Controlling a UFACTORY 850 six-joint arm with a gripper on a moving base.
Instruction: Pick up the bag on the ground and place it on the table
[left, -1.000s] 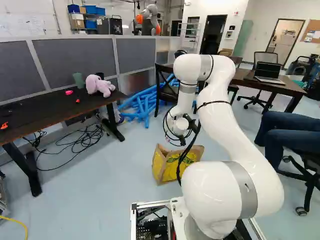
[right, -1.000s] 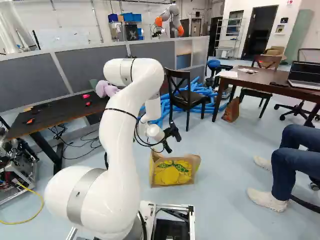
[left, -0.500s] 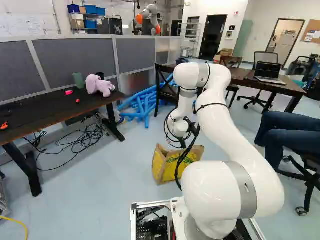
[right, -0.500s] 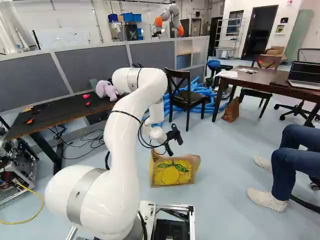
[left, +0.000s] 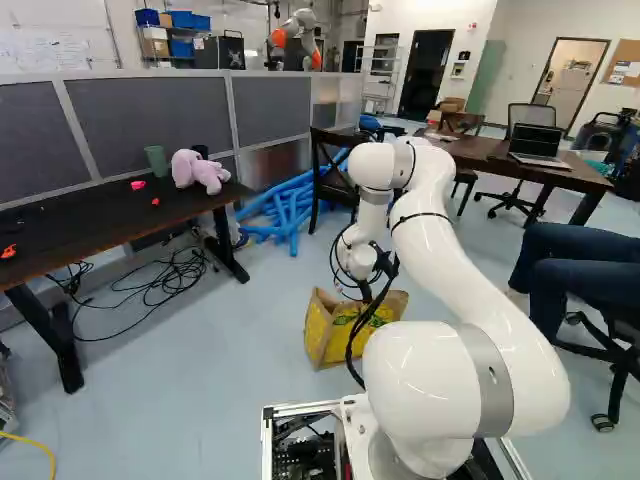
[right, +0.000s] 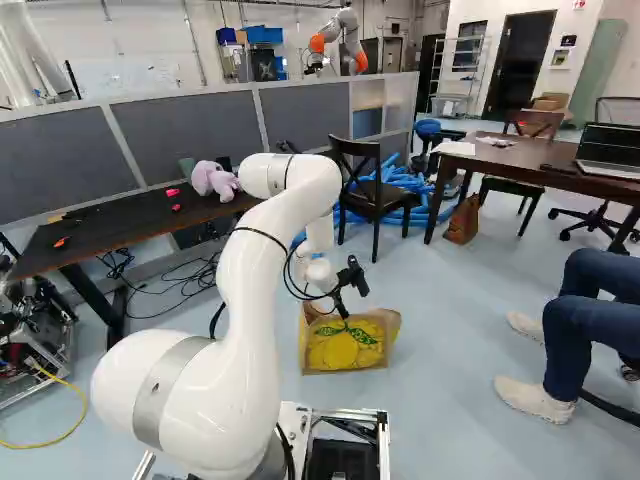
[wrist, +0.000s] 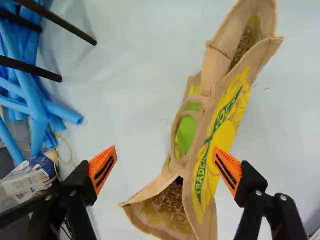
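In the right base view my gripper hangs just over the top of the yellow and tan bag, which stands on the floor. The left base view shows the bag partly behind my cables. In the wrist view my gripper is open wide; one orange pad has bare floor behind it, the other pad overlaps the bag's printed side. The bag's pinched-in mouth and a looped handle lie between and ahead of the fingers. A dark table stands at the left of the left base view.
A pink plush toy sits on the dark table. Beyond the bag are a black chair and blue tubes. A brown table with a laptop stands right, a seated person nearby. Another robot is behind the partition.
My arm has reached forward and lower, bringing the gripper down closer to the bag's top. The base and the bag have stayed put.
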